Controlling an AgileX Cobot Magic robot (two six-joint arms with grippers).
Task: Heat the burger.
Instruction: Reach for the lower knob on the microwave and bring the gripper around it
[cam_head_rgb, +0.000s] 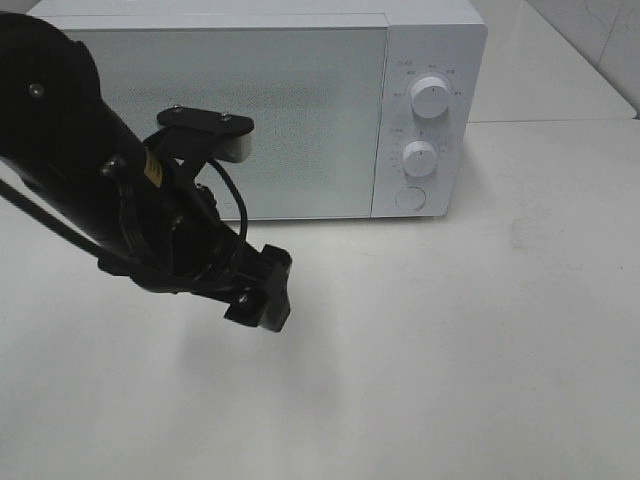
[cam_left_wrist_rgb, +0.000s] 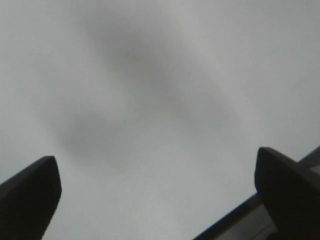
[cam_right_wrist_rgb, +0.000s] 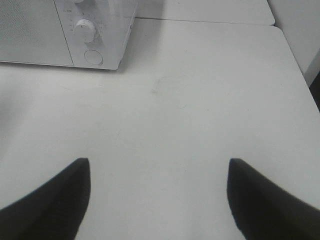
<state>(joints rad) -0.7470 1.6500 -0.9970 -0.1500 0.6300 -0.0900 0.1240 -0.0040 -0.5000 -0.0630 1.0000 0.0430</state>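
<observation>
Left gripper (cam_left_wrist_rgb: 155, 167) hangs open and empty above the white table (cam_head_rgb: 450, 350), just near of the shut microwave (cam_head_rgb: 300, 110); the right gripper (cam_right_wrist_rgb: 157, 172) stands open over the table too. No view shows the burger, so its place and heading cannot be told.

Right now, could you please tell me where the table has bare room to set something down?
Bare: the table in front of the microwave's knobs and rightward, plus the near strip. Crowded: the left arm hangs before the microwave door.
</observation>
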